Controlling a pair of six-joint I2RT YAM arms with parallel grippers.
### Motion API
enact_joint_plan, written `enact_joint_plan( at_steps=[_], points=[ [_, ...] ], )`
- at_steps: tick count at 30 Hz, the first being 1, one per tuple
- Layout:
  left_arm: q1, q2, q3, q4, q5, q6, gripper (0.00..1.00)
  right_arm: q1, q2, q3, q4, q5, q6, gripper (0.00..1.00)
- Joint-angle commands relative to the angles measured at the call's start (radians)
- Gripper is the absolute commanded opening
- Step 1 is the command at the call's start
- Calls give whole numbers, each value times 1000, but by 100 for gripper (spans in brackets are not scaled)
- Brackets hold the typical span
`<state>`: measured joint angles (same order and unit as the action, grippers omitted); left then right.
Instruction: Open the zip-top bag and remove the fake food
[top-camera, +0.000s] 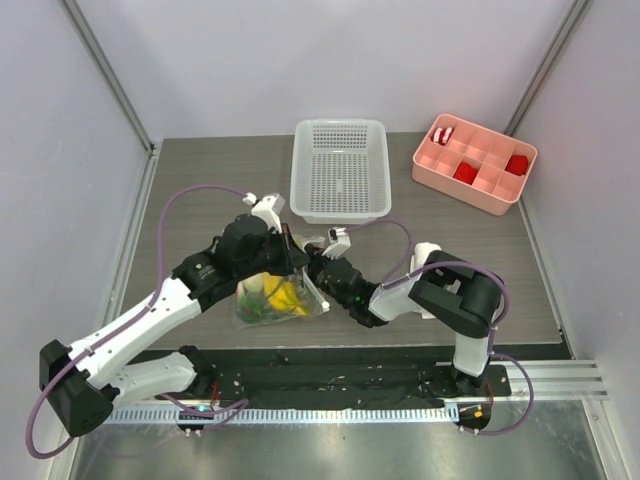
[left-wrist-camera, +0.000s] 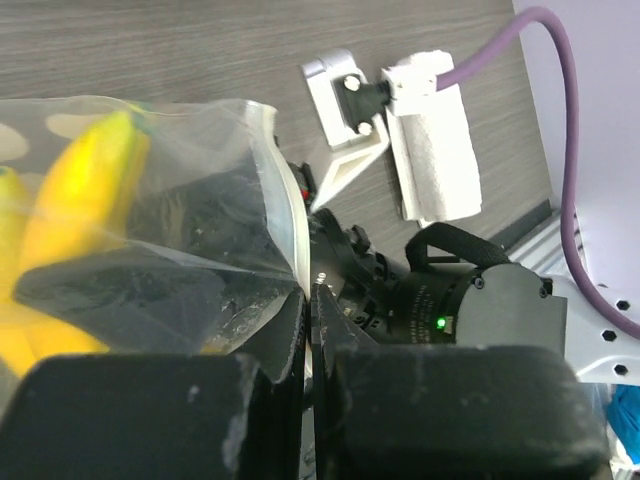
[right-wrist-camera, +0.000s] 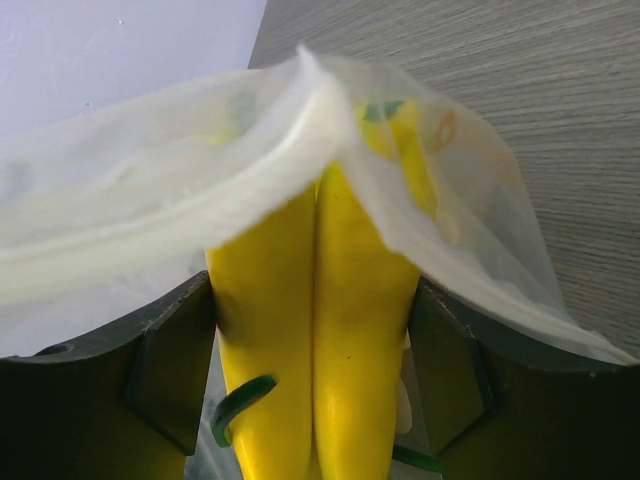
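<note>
The zip-top bag lies between the two arms, clear and crumpled, with yellow and green fake food inside. My left gripper is shut on the bag's upper edge; in the left wrist view the jaws pinch the zip strip, and the banana shows through the plastic. My right gripper reaches into the bag's mouth. In the right wrist view my right gripper grips the yellow banana bunch from both sides, under the bag's lip. A thin green stem lies on the banana.
A white mesh basket stands behind the arms. A pink tray with red blocks is at the back right. A black mat runs along the front edge. Walls close in both sides.
</note>
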<state>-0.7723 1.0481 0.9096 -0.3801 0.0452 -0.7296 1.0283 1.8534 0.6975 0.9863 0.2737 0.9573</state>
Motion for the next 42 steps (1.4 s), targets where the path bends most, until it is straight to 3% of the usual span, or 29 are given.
enact_joint_plan(
  at_steps=[1, 7, 15, 20, 24, 30, 33, 42],
  points=[
    [-5, -49, 9, 1, -111, -5, 0, 1, -19, -30, 172, -8, -41, 11],
    [-5, -39, 58, -23, -244, 22, 0, 36, -81, -61, 122, -53, -115, 1],
    [-5, 9, 134, -112, -393, 101, 0, 107, -190, -151, 89, -51, -284, 1],
    [-5, -28, 112, -120, -427, 98, 0, 108, -224, -230, 167, -60, -364, 1],
    [-5, -49, 86, -147, -436, 104, 0, 110, -305, -245, 122, -19, -391, 1],
    [-5, -115, -30, -47, -259, 145, 0, 101, -408, -176, -73, 93, -351, 1],
    [-5, -134, -80, -13, -174, 133, 0, 101, -430, -142, -80, 88, -362, 1],
    [-5, -135, -8, -169, -404, 47, 0, 99, -500, -213, 61, 35, -459, 1]
  ],
)
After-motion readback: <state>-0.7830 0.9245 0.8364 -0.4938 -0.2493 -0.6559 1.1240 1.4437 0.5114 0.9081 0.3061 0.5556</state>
